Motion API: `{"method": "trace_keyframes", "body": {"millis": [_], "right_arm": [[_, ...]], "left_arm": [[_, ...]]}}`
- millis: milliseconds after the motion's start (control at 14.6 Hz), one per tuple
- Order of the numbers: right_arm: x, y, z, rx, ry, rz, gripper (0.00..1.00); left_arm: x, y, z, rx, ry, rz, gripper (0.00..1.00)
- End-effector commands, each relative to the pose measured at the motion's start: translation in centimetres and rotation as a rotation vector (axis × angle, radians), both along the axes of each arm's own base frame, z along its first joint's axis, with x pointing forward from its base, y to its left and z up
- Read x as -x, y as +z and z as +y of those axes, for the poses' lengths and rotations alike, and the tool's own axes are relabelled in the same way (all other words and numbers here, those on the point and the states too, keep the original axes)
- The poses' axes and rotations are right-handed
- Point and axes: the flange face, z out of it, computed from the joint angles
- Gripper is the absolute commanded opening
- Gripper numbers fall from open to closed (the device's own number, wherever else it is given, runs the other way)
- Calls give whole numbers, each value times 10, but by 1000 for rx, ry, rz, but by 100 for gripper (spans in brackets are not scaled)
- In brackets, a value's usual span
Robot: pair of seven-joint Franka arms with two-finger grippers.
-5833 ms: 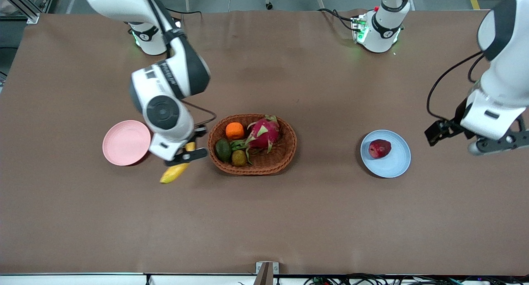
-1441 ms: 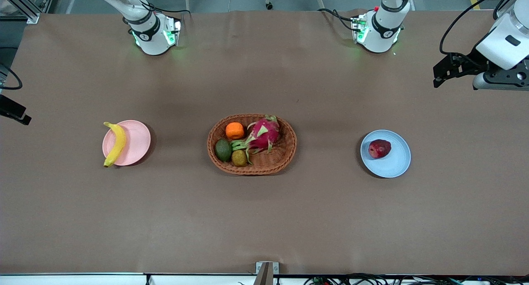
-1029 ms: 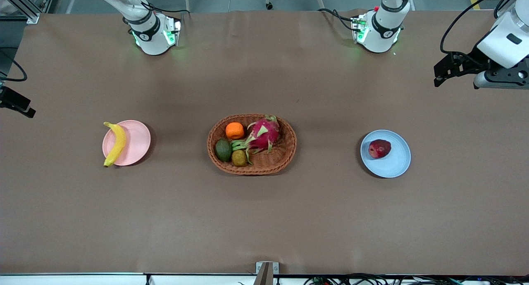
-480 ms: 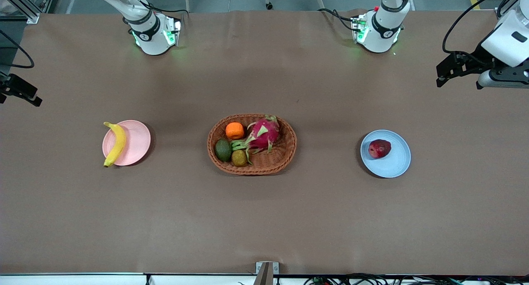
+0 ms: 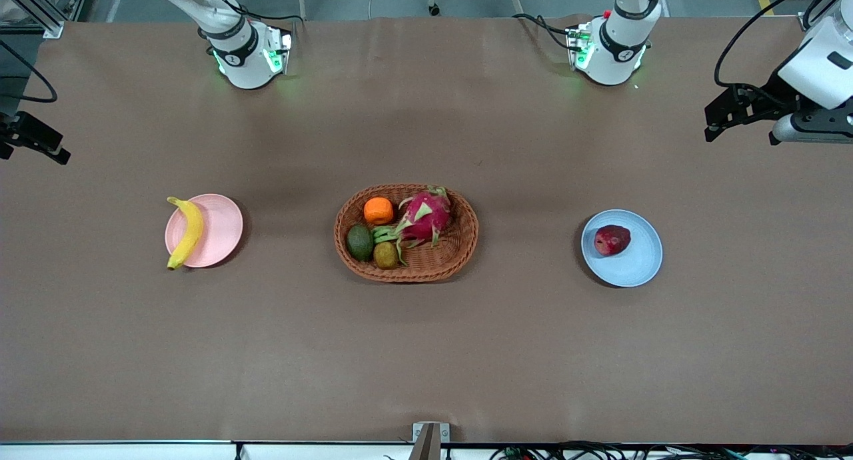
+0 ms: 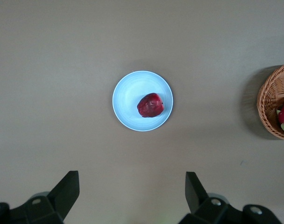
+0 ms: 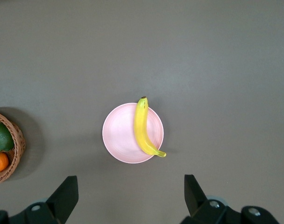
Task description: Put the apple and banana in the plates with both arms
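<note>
Presently both placements read as done: banana across pink plate at centre-left, apple on blue plate at centre-right; left hand and right hand wide, empty, parked high at the desk ends; nothing further seems called for.

I noted an oval brown wicker basket at mid-table on the brown table cover. Inside it lay an orange, a magenta dragon fruit with green scales beside it, a dark green avocado nearer the front camera than the orange, and a small brownish-green fruit just beside the avocado. A metal bracket sat at the table's near edge, with cables running below it.
</note>
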Motion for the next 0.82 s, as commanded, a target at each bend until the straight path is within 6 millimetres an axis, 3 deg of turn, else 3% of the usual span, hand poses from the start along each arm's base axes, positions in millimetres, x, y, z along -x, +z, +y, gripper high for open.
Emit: {"method": "trace_keyframes", "body": {"millis": [0,755], "right_arm": [[6,3,0,-4,-10,-11,100],[5,2,4,-1,4,-9,100]], "left_arm": [[0,4,2,-1,-4,16,100],[1,5,7,-2,7,25,100]]}}
